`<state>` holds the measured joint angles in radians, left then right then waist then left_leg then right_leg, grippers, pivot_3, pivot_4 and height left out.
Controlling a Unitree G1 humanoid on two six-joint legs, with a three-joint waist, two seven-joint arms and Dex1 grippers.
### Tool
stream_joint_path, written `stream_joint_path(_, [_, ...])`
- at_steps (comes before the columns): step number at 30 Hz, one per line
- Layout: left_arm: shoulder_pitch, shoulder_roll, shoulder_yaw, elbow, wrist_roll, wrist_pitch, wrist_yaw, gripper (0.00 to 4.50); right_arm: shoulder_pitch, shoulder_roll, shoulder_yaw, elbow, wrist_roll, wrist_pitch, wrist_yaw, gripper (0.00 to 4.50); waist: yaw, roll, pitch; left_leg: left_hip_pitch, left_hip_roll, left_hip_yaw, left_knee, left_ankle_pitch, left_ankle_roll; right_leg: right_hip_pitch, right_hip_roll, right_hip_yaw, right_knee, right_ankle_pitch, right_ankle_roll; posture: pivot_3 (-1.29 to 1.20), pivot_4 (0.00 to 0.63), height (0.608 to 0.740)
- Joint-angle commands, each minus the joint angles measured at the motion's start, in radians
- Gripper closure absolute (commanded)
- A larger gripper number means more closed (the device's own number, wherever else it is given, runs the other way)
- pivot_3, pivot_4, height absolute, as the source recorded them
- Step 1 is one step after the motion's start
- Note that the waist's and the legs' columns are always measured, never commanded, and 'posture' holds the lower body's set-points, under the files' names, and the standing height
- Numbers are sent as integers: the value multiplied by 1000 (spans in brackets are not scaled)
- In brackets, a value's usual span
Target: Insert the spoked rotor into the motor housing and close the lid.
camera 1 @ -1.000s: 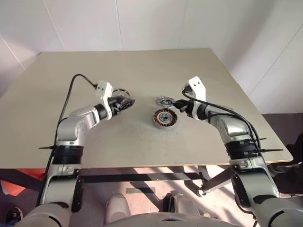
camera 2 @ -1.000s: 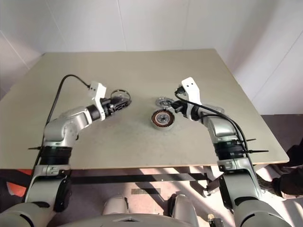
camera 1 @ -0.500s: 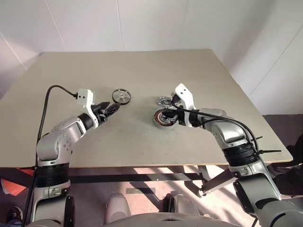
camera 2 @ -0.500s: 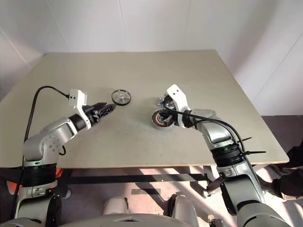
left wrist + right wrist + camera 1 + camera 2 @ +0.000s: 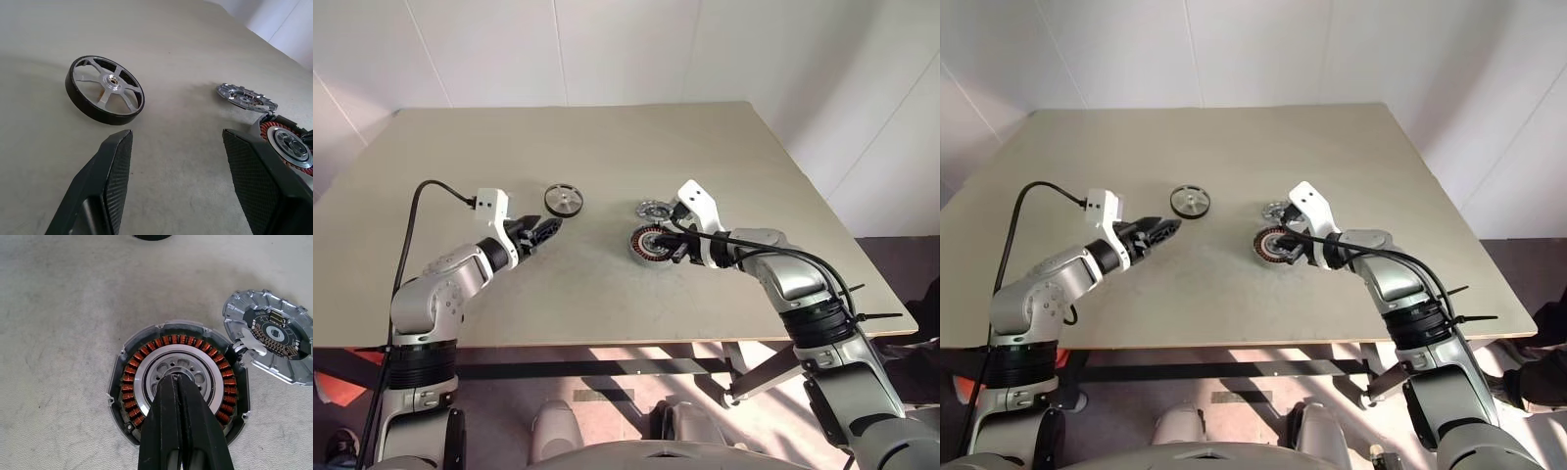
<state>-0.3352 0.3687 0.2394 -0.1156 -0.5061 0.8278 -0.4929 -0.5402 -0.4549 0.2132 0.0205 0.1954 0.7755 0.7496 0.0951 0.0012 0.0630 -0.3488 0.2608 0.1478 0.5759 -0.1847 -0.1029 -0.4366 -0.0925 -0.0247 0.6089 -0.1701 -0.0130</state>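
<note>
Copper windings ring the motor housing (image 5: 178, 387), which sits on the beige table (image 5: 607, 147) with its top uncovered. I see my right end effector (image 5: 179, 382) pointing down at it, its two black fingers pressed together with nothing between them; in the right wrist view their tips overlie the silver hub at the housing's centre, though I cannot tell whether they touch it. Just beyond and to one side of those tips lies the lid (image 5: 271, 335), flat on the table and touching or nearly touching the housing's rim, a circuit board with a ring of small contacts showing on its upturned face.

My left end effector (image 5: 178, 142) hangs low over the table, well apart from the housing, with its textured black fingers (image 5: 115, 166) spread wide and gripping nothing. Ahead of its left finger, close by but clear of it, the spoked rotor (image 5: 105, 89) rests flat on the table: a dark outer band around bright silver spokes and a small central hub. In the head views the rotor (image 5: 564, 199) lies just past the left fingertips, and the housing (image 5: 651, 244) is under the right end effector (image 5: 663, 240), with the lid (image 5: 654, 209) directly behind it.
</note>
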Motion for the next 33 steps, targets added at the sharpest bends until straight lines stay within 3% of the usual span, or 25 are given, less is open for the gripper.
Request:
stream_joint_path(1, [-14,17,3,-9,-2,-23,3,1413,1,5,8,-25,-4,-3,-7,4463,0,0,0,0,0,0,0,0,0,0,0,0,0,0,0,0,0,740])
stream_joint_path(17, [19,11,-22,-58,-25,-17,4,1413,-79,51,16,117,-41,-64,-13,4463,-1,0,0,0,0,0,0,1,-2,0,0,0,1,0,0,0,0,740])
stream_joint_path(33, [9,34,-50,-41,-44,-15,-18,1413,-39,-3,8,60,-37,-52,9,4463,0,0,0,0,0,0,1,1,-2,0,0,0,2,0,0,0,0,740])
